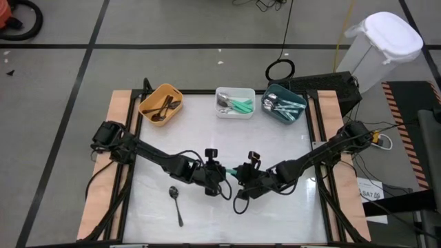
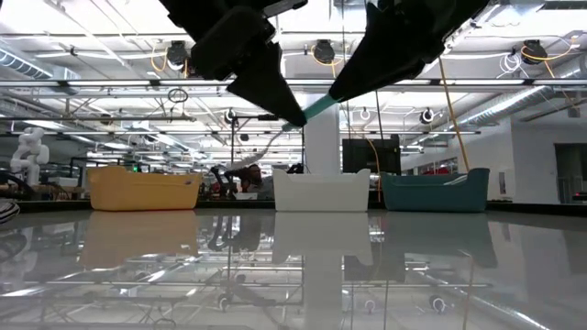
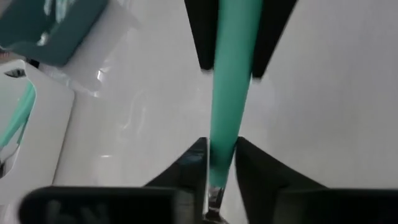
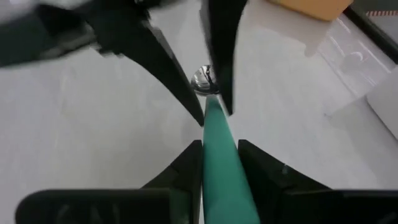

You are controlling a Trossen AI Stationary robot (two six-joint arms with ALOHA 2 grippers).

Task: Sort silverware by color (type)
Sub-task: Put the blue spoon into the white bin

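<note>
A mint-green-handled spoon [image 1: 231, 169] hangs in the air over the middle of the table, held between both grippers. My left gripper [image 1: 222, 171] comes from the table's left and is shut on its bowl end. My right gripper [image 1: 240, 172] comes from the right and is shut on its handle. A metal spoon [image 1: 176, 204] lies flat on the table nearer the near edge, left of the grippers. Orange bin [image 1: 160, 105], white bin [image 1: 235, 102] and teal bin [image 1: 284, 105] stand along the far edge, each with spoons inside. My left gripper [image 3: 217, 169] pinches the green handle at its bowl end [image 3: 219, 155], just before the metal neck, between its two fingers. The fingers [image 2: 275, 92] slant down from the table's left. The spoon is lifted clear of the table. My right gripper [image 4: 217, 163] pinches the green handle [image 4: 219, 140] farther toward its free end, between its two fingers. The fingers [image 2: 367, 64] slant down from the table's right, roughly along the handle. The shiny bowl [image 4: 204, 78] shows beyond the left gripper's fingers.
The white bin [image 2: 321, 191] holds green-handled spoons, the teal bin [image 2: 436, 191] silver ones, the orange bin [image 2: 142, 188] dark ones. Bare tabletop [image 1: 275, 213] lies around and below the grippers. Wooden rails [image 1: 103, 179] run along the table's left and right sides.
</note>
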